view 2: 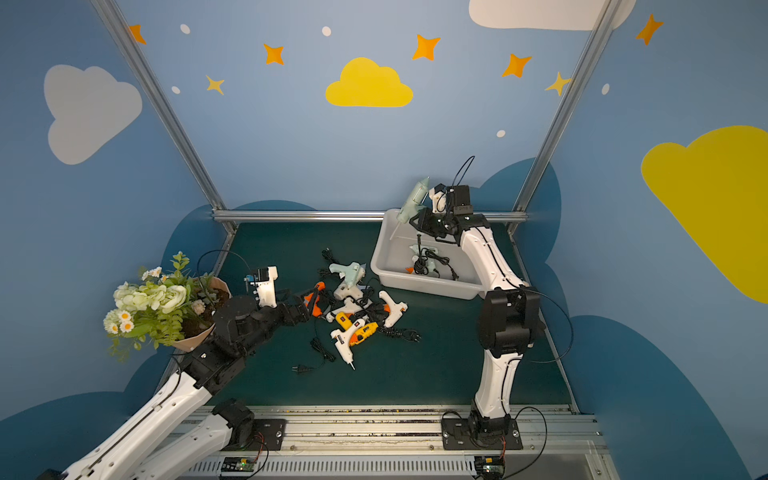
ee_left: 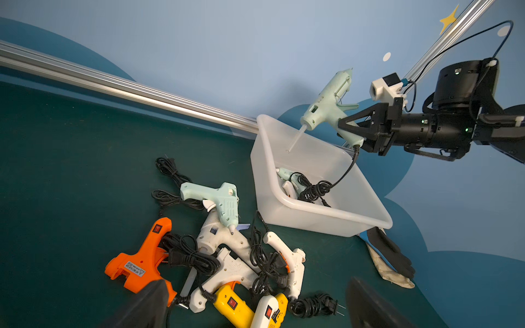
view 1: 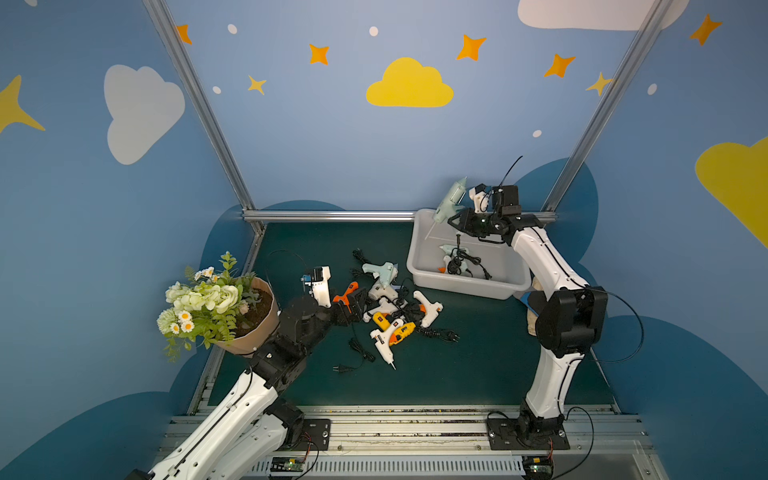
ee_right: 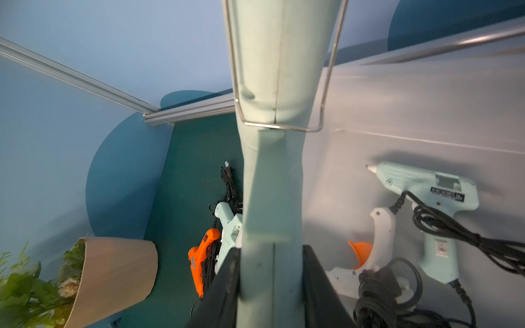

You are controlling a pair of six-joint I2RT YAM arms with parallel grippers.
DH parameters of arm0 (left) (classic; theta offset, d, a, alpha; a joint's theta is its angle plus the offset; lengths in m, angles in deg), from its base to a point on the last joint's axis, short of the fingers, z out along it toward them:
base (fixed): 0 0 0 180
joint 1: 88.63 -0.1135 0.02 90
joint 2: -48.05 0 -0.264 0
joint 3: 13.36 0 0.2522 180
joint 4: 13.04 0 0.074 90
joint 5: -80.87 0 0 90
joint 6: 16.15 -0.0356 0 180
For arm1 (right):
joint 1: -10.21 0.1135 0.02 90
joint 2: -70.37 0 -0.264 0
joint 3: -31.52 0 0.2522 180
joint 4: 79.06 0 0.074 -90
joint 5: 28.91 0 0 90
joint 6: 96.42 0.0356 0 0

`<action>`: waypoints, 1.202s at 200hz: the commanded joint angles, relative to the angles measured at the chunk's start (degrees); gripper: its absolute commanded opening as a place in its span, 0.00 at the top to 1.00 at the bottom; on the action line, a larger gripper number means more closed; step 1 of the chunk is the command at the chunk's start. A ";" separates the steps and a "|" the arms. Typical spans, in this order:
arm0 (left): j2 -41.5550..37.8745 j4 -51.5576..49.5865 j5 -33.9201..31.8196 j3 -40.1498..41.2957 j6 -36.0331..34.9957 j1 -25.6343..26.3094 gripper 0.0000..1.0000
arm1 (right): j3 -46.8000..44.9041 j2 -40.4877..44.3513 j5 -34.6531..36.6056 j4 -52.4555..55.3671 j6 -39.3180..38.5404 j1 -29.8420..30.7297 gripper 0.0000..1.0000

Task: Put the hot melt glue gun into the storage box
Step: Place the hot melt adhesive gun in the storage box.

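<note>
One glue gun (ee_left: 326,110) slants nozzle-up over storage box (ee_left: 312,212), right hand (ee_left: 350,133) gripping; left hand (view 1: 354,307) spread.

No word or number can be read in full. The orange glue gun (ee_left: 142,255) in the heap on the tabletop carries a white label (ee_left: 133,267) with lines of small print and a warning triangle, and the yellow glue gun (ee_left: 270,312) beside it bears a dark label (ee_left: 275,314) with small print, both too small to make out. In the storage box (ee_right: 426,99), the pale green glue gun (ee_right: 434,196) has a dark label (ee_right: 447,194) with white print, also too fine to read.
</note>
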 commanded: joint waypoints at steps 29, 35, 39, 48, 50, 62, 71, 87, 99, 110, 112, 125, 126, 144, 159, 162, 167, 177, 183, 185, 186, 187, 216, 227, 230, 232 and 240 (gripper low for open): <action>-1.89 -3.52 -2.58 0.15 -0.11 0.08 0.00 | 7.44 -6.75 -8.02 10.61 -4.39 -1.31 1.00; -2.06 -3.87 -2.64 0.11 -0.14 0.08 0.00 | 8.09 -7.62 -8.92 11.12 -4.69 -1.40 1.00; -2.24 -4.04 -2.79 0.11 -0.11 0.08 0.00 | 8.55 -8.34 -9.50 11.37 -4.78 -1.50 1.00; -2.65 -4.72 -3.22 0.18 0.06 0.07 0.00 | 9.46 -9.83 -10.61 11.88 -4.87 -1.70 1.00; -2.78 -4.83 -3.27 0.23 0.00 0.08 0.00 | 9.70 -10.10 -10.76 11.92 -4.87 -1.77 1.00; -3.39 -5.29 -3.74 0.42 -0.03 0.02 0.00 | 11.14 -12.14 -11.74 12.76 -5.01 -2.04 1.00; -3.82 -5.55 -4.05 0.63 0.00 0.02 0.00 | 12.46 -13.79 -12.63 13.59 -5.20 -2.23 1.00; -4.44 -5.88 -4.77 0.74 -0.11 -0.01 0.00 | 14.80 -16.39 -14.09 15.23 -5.80 -2.39 1.00; -4.62 -6.09 -5.04 0.70 -0.35 -0.01 0.00 | 16.41 -18.14 -14.50 16.55 -6.26 -2.48 1.00; -4.73 -6.22 -5.37 0.59 -0.52 -0.01 0.00 | 17.15 -19.35 -14.60 17.26 -6.45 -2.55 1.00; -4.71 -6.26 -5.39 0.55 -0.52 -0.01 0.00 | 17.29 -19.58 -14.59 17.31 -6.52 -2.58 1.00; -4.59 -6.36 -5.71 0.45 -0.55 -0.01 0.00 | 17.63 -20.78 -15.02 17.76 -6.73 -2.67 1.00; -4.57 -6.36 -5.73 0.45 -0.54 -0.01 0.00 | 17.68 -20.88 -15.04 17.76 -6.72 -2.68 1.00; -4.47 -6.41 -6.05 0.54 -0.56 -0.01 0.00 | 17.64 -22.28 -15.24 18.16 -6.63 -3.00 1.00; -4.16 -6.43 -6.10 0.50 -0.37 0.00 0.00 | 17.59 -23.42 -15.19 18.47 -6.48 -3.20 1.00; -4.20 -6.45 -6.09 0.44 -0.35 -0.09 0.00 | 17.63 -23.58 -15.08 18.43 -6.39 -3.27 1.00; -4.12 -6.52 -6.12 0.37 -0.42 -0.09 0.00 | 17.56 -23.95 -14.98 18.44 -6.30 -3.33 1.00; -3.94 -6.82 -6.28 0.25 -0.31 -0.10 0.00 | 17.58 -24.54 -14.83 18.40 -6.07 -3.46 1.00; -3.87 -7.10 -6.38 0.17 -0.12 -0.05 0.00 | 17.61 -24.87 -14.67 18.40 -5.96 -3.54 0.99; -3.90 -7.18 -6.38 0.16 -0.13 -0.09 0.00 | 17.59 -24.98 -14.59 18.39 -5.87 -3.55 0.98; -3.87 -7.21 -6.37 0.18 -0.15 -0.09 0.00 | 17.61 -25.05 -14.56 18.39 -5.85 -3.51 0.98; -3.91 -7.27 -6.36 0.14 -0.11 -0.09 0.00 | 17.62 -25.12 -14.55 18.39 -5.85 -3.53 0.97; -4.20 -8.30 -6.96 0.26 0.39 -0.09 0.00 | 17.71 -26.14 -13.02 18.47 -5.67 -3.64 0.89; -4.29 -8.62 -7.12 0.36 0.60 -0.10 0.00 | 17.61 -26.25 -11.85 18.51 -5.76 -3.72 0.84; -4.29 -8.81 -7.13 0.31 0.69 -0.10 0.00 | 17.63 -26.29 -11.36 18.60 -5.82 -3.71 0.82; -4.29 -8.93 -7.14 0.29 0.71 -0.03 0.00 | 17.57 -26.33 -10.99 18.68 -5.86 -3.72 0.81; -4.37 -9.45 -7.10 0.13 0.88 -0.05 0.00 | 17.58 -26.34 -9.73 18.89 -5.96 -3.73 0.79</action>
